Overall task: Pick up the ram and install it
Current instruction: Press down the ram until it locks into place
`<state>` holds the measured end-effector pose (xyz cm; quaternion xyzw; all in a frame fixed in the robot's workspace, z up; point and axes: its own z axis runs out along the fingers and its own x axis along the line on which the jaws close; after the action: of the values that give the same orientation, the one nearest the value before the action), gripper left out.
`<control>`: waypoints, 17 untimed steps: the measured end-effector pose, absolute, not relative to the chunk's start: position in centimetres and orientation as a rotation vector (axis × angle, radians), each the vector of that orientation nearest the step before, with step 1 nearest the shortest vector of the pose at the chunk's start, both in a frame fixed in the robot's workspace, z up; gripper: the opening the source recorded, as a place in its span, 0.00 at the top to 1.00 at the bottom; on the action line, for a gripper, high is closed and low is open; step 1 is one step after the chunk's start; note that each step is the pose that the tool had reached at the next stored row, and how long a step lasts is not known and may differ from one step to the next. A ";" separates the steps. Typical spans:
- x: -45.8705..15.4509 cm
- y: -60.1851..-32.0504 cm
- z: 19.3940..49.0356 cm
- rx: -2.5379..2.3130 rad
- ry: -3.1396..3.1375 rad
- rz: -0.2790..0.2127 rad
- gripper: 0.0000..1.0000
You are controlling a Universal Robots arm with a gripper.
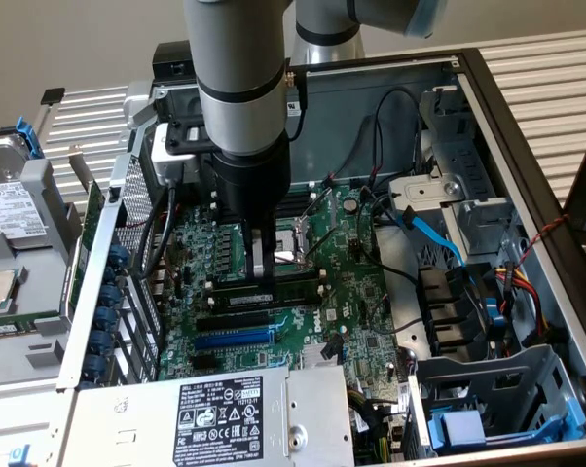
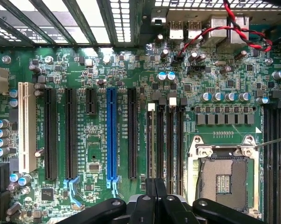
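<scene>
Inside the open computer case [image 1: 488,107], on the green motherboard [image 1: 342,292], the robot arm's black gripper [image 1: 262,270] reaches straight down over the row of memory slots. Its fingers [image 1: 264,255] are clenched narrowly together, and their tips meet the top edge of the ram [image 1: 274,289], a long thin green circuit-board stick that stands on edge in one of the long black memory slots directly below the fingers. The ram runs across the board to both sides of the fingertips, and it runs alongside the square silver processor socket [image 1: 291,243] just behind the fingers. Whether the fingers pinch the stick or merely press on it cannot be told.

Just in front of the fingers, toward the power supply, lie more long black slots [image 1: 237,319] and then the blue expansion slot [image 1: 233,339]. Beyond that sits the grey metal power supply box [image 1: 303,413] with its white-and-black label [image 1: 220,420].

In the wrist view, the closed fingers [image 2: 155,196] point down at the narrow memory slots [image 2: 171,144], with the ram [image 2: 151,144] seen edge-on as a thin strip, a white latch at its far end. To one side of the fingers stands the blue expansion slot [image 2: 111,140], to the other the open processor socket [image 2: 224,175]. Red and black twisted wires [image 2: 234,28] cross the board's far edge.
</scene>
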<state>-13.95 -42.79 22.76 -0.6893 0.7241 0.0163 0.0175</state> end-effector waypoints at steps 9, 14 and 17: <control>-14.0 -42.8 25.2 -2.142 2.250 0.051 0.88; -14.0 -42.8 25.3 -2.142 2.250 0.051 0.88; -14.0 -42.8 25.3 -2.142 2.250 0.051 0.88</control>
<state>-13.95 -42.80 25.27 -0.6893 0.7241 0.0165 0.0173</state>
